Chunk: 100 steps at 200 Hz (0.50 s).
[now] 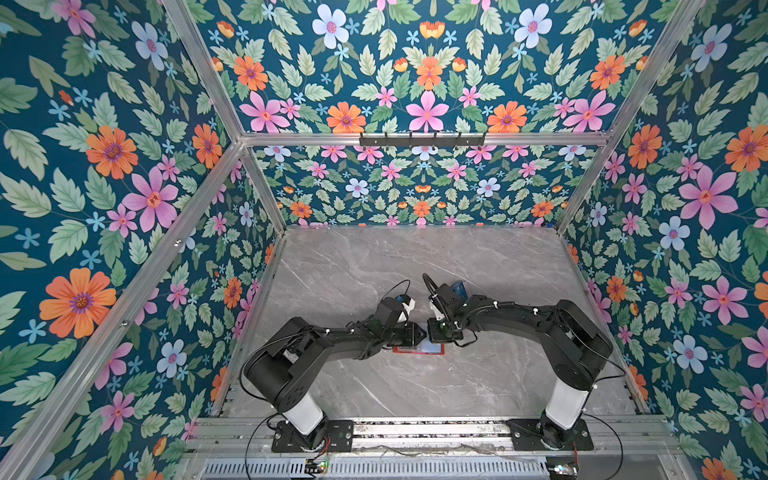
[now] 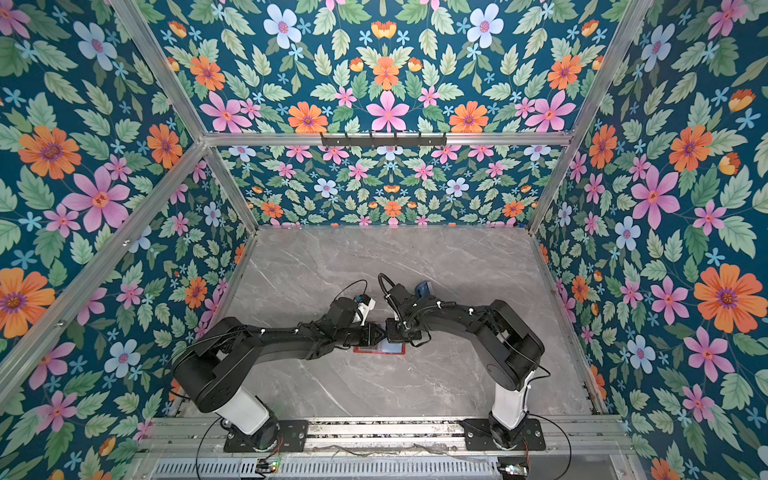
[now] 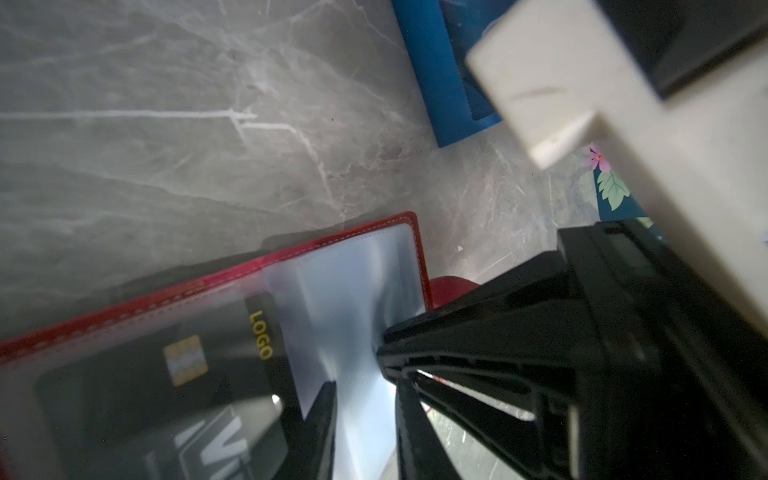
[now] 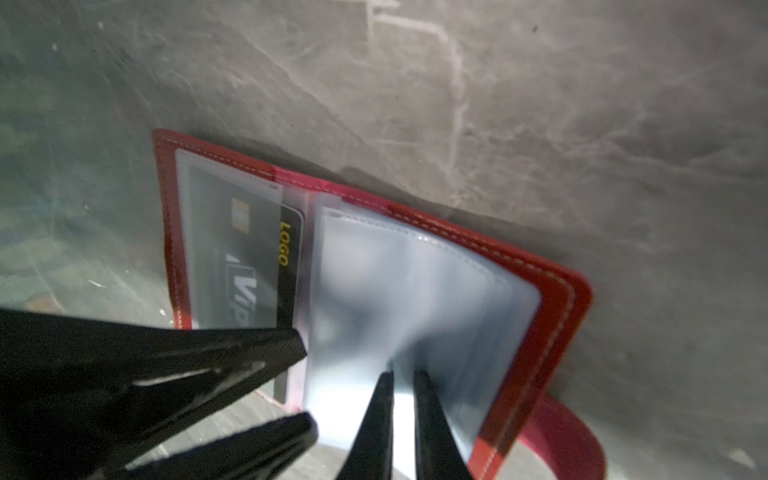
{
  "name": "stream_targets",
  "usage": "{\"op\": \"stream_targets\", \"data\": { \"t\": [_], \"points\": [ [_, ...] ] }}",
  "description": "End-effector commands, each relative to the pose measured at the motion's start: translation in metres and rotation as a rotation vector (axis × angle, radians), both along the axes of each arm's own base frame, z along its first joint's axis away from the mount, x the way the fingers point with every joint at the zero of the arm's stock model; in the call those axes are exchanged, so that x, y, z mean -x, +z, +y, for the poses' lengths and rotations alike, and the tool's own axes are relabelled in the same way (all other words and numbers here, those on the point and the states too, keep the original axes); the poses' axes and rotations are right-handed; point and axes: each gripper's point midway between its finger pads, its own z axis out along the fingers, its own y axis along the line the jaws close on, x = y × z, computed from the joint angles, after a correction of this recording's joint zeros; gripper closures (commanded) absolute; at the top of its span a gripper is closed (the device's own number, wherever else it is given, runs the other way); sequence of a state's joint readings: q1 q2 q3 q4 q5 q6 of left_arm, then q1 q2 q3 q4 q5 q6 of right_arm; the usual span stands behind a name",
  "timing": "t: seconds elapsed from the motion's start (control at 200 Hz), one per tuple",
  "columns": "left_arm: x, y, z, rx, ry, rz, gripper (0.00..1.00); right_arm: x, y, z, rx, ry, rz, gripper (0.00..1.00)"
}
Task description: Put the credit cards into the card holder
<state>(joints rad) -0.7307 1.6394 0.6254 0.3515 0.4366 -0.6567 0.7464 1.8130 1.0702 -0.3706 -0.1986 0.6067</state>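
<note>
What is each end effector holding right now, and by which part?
Right end effector pinches a lifted clear sleeve of the card holder by its edge. Left end effector holds nothing visible: jaws apart beside the VIP card.

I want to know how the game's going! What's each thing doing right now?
Card holder: open, lying flat.
Strap: undone.
Black card: mostly tucked in, one end poking out.
Clear sleeves: lifted up, pinched.
Right gripper: shut on the clear sleeves.
Left gripper: open, beside the black card.
</note>
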Motion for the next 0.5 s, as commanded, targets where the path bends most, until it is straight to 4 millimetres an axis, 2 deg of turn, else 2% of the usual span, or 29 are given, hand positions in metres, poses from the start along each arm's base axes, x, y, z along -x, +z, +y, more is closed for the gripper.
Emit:
{"op": "stream_targets", "data": {
  "t": [0.0, 0.16, 0.345, 0.435, 0.495],
  "points": [
    [-0.0023, 0.0017, -0.0038, 0.014, -0.003, -0.006, 0.73, 0.0094, -0.0154, -0.018, 0.09, -0.02, 0.038, 0.86],
    [-0.0006, -0.0028, -0.0065, 0.01, -0.013, 0.007, 0.74, 0.009, -0.015, -0.0176, 0.089, -0.02, 0.037, 0.86],
    [0.0008, -0.0037, -0.011, 0.024, -0.027, 0.016, 0.86, 0.0083, -0.0144, -0.0175, 0.088, -0.021, 0.036, 0.86],
    [0.0004, -0.0038, -0.0104, 0.02, -0.022, 0.014, 1.0, 0.0076, -0.0112, -0.0175, 0.086, -0.022, 0.027, 0.86],
    [-0.0012, -0.0019, -0.0086, 0.018, -0.012, 0.004, 1.0, 0.0064, -0.0081, -0.0186, 0.086, -0.027, 0.016, 0.86]
  ]
}}
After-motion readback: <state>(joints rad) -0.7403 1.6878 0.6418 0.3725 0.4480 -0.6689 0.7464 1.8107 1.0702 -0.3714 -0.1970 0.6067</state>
